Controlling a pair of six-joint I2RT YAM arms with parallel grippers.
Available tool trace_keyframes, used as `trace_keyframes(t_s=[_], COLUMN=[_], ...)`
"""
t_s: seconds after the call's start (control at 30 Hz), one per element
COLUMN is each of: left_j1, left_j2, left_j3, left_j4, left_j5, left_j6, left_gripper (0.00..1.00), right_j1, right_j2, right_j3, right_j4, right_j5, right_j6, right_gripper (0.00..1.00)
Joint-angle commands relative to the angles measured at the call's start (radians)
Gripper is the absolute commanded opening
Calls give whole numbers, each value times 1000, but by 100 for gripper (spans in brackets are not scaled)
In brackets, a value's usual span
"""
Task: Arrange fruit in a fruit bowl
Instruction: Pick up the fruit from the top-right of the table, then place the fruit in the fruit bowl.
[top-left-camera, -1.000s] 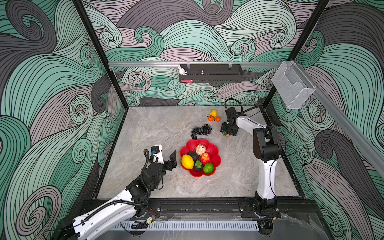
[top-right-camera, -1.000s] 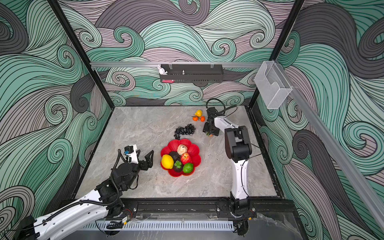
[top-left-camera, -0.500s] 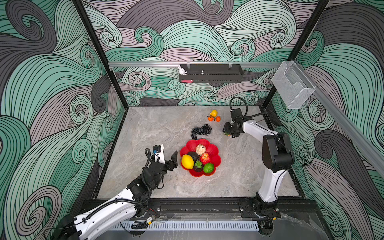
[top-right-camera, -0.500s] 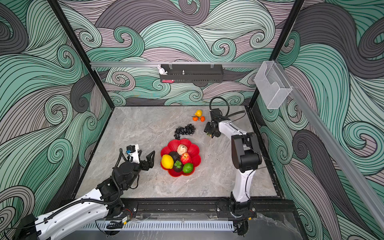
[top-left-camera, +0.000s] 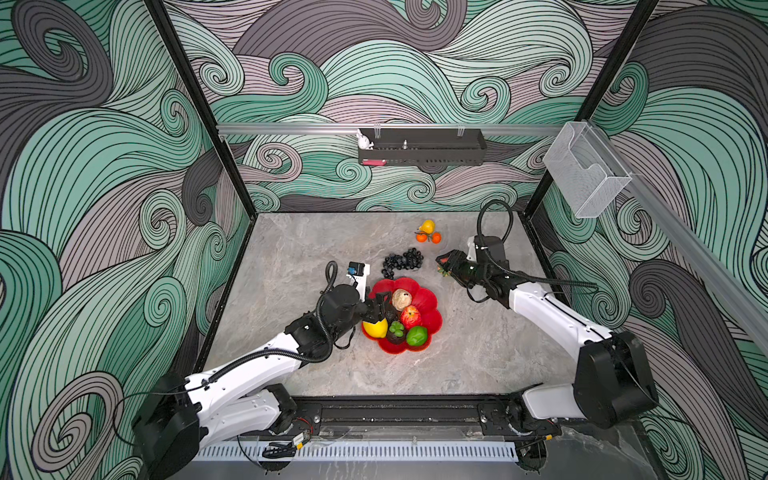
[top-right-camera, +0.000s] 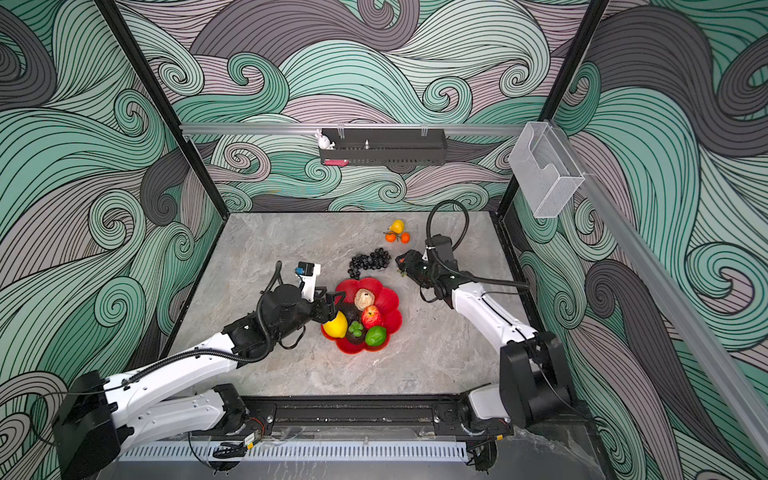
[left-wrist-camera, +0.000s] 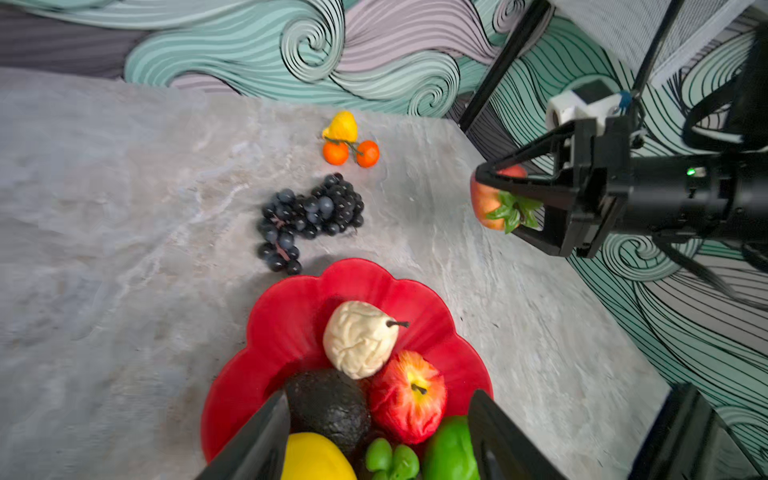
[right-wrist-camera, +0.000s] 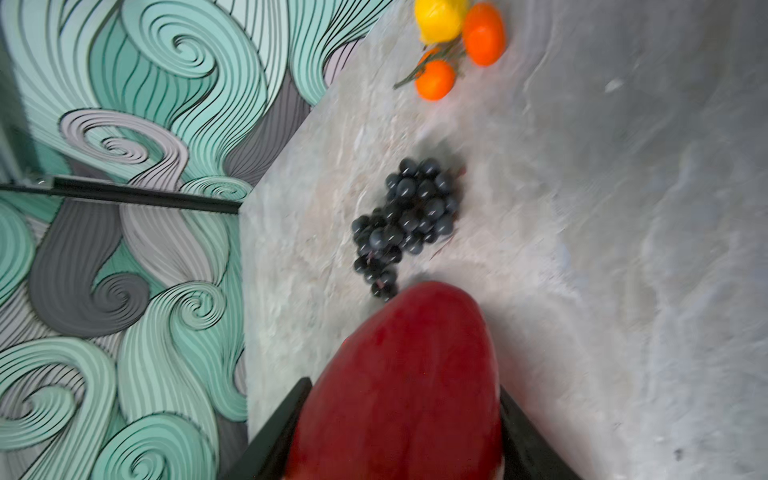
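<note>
The red scalloped fruit bowl (top-left-camera: 430, 300) (top-right-camera: 390, 300) (left-wrist-camera: 291, 320) sits mid-table. In it lie a beige pear (top-left-camera: 401, 299), a red apple (top-left-camera: 410, 316), a dark avocado (left-wrist-camera: 328, 405), a lemon (top-left-camera: 375, 328), a mangosteen (top-left-camera: 396, 333) and a lime (top-left-camera: 417, 336). My left gripper (top-left-camera: 380, 308) (left-wrist-camera: 380, 399) hangs open over the bowl's left side, its jaws above the fruit with nothing between them. My right gripper (top-left-camera: 444, 264) (left-wrist-camera: 494, 199) is shut on a red fruit (right-wrist-camera: 407, 395) with green leaves, raised right of the black grape bunch (top-left-camera: 402, 262).
Near the back of the table lie a small lemon (top-left-camera: 427, 226) and two tangerines (top-left-camera: 429, 238) on a shared stem. A black shelf (top-left-camera: 422, 151) hangs on the back wall and a clear bin (top-left-camera: 582, 174) on the right rail. Black frame posts stand at the table's corners.
My left gripper moved from beside the bowl to over its left side, and its jaws narrowed a little. The right arm's elbow swung outward while its gripper picked up the red fruit.
</note>
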Motion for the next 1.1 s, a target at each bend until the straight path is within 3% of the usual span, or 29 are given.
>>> trace_keyframes(t_s=[0.0,0.17,0.37,0.77,1.07], left_j1=[-2,-13,-23,-32,-32], left_j2=[56,106,72,5,4], left_j3=[46,49,15,-43,-49], left_j4=[57,130,208,242,233], left_j5=[123,134,141,154,181], left_j6=[7,66,148,212,247], left_gripper=[66,59,53,36,36], right_j1=[84,202,298,370,395], right_j2=[-56,-74,-56,-3,32], right_j3=[-37,-46,-47,-31,-9], right_j4=[106,157,172,188,190], right_j5=[2,40,84,121,108], right_j6=[139,213,243,251,254], right_gripper=[53,52,52,51,51])
